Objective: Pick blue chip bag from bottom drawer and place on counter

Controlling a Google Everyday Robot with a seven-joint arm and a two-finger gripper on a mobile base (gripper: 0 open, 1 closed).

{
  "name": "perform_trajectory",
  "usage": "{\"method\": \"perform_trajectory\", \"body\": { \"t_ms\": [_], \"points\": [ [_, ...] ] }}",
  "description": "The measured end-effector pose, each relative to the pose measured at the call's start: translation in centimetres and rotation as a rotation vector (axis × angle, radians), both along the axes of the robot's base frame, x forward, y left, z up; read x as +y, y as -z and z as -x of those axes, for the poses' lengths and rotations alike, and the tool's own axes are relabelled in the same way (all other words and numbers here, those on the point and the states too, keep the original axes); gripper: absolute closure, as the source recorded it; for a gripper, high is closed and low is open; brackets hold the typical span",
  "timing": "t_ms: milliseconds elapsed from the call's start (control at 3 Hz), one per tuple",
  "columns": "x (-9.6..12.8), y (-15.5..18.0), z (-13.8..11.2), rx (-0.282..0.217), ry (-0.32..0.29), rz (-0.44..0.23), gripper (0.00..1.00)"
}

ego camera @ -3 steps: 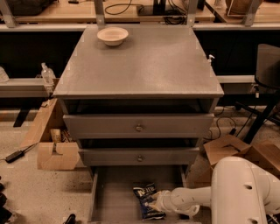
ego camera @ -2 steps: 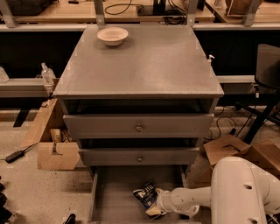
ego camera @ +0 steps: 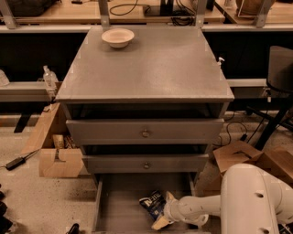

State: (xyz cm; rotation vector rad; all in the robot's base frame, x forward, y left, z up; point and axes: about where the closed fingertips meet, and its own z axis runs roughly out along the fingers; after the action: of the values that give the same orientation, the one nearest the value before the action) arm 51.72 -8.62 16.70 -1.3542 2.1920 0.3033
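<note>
Since a second ago your gripper (ego camera: 165,210) has barely shifted, but the blue chip bag (ego camera: 152,203) has been nudged. It now sits turned slightly and partly hidden by the claw, still lying flat on the floor of the tray.

Nearest to you, at the right, is the white robot body (ego camera: 256,201). From it the arm (ego camera: 201,208) reaches left into the bottom drawer (ego camera: 116,205), which is pulled out toward you at floor level. Your claw is low over the drawer floor, just right of the middle. Its two tan fingers (ego camera: 160,224) are spread wide apart, one nearer and one farther. The bag's right edge lies in the gap between them, and you have no pinch on it. The bag itself rests on the drawer floor near the middle.

Farther back, the two knobbed drawers (ego camera: 145,133) stand partly out, one above the other. A left cardboard box (ego camera: 59,160) lies open on the ground beside them, and a right cardboard box (ego camera: 238,157) sits on the other side. Above the drawers, the counter (ego camera: 151,73) carries a pale bowl (ego camera: 118,37) near its far left corner. Beyond it a wooden bench (ego camera: 59,13) runs across the scene.
</note>
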Motion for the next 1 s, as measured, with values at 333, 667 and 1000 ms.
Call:
{"method": "perform_trajectory", "body": {
  "t_ms": [333, 667, 1000],
  "points": [
    [-0.1, 0.6, -1.2, 0.033, 0.021, 0.037, 0.0],
    [-0.3, 2.0, -2.7, 0.086, 0.051, 0.092, 0.0],
    [-0.1, 2.1, -2.6, 0.086, 0.044, 0.094, 0.0]
  ]
}}
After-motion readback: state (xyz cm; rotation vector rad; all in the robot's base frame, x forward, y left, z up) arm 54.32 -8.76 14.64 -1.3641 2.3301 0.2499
